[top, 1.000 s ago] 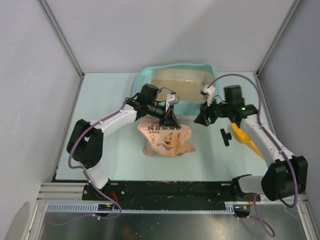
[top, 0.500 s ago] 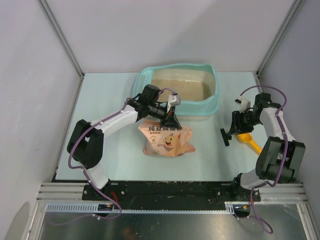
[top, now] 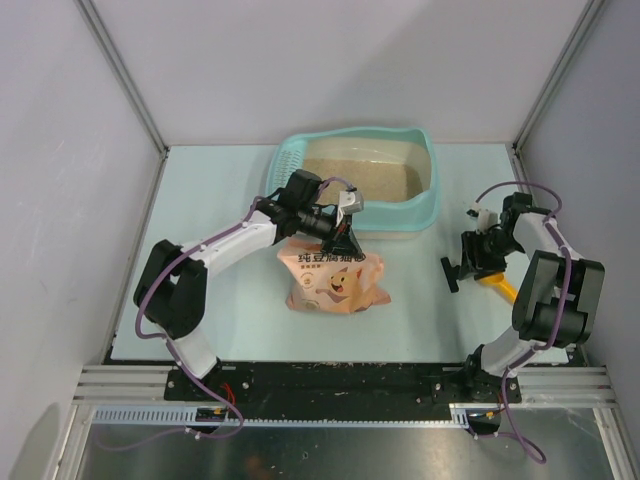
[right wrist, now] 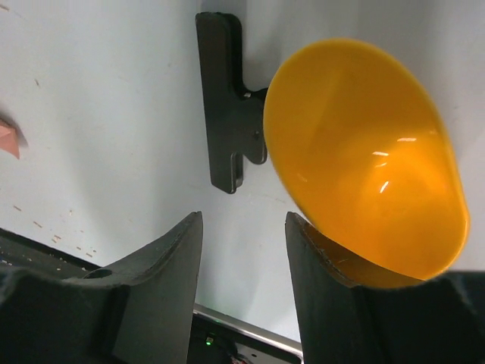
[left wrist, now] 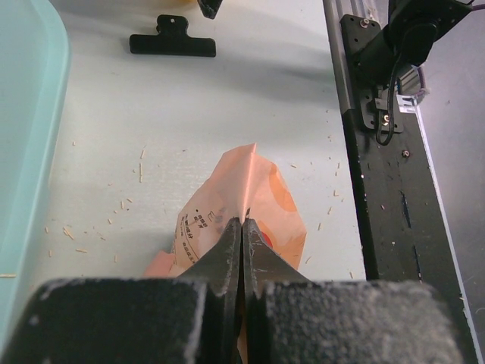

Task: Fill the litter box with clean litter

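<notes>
Since a second ago the right arm has swung away from the litter box (top: 432, 200) and folded back toward the right edge of the tabletop (top: 220, 200), while the left arm and the bag (top: 335, 282) sit as they did. The right gripper (top: 466, 262) now hangs low just above the black clip (top: 450, 272) and the bowl end of the orange scoop (top: 497, 285), both lying near the right edge. In the right wrist view its fingers (right wrist: 178, 258) stand partly apart with only bare tabletop between them; the scoop (right wrist: 364, 152) lies beside and partly under one finger, its bowl touching the clip (right wrist: 227, 114). The left gripper (top: 343, 232) is pinched fully closed on the top fold of the pink bag, which lies near the middle of the tabletop, just in front of the litter box. The left wrist view shows the gripper (left wrist: 242, 227) with its fingers pressed together on the thin pink edge, stray granules scattered on the surface around it, the clip (left wrist: 173, 45) farther off and the teal wall (left wrist: 23, 114) at the left. The litter box rests at the far edge, a little right of centre, its slotted grid (top: 288, 160) at the left end. The clean litter (top: 360, 178) covers the floor of the box as a beige layer.
</notes>
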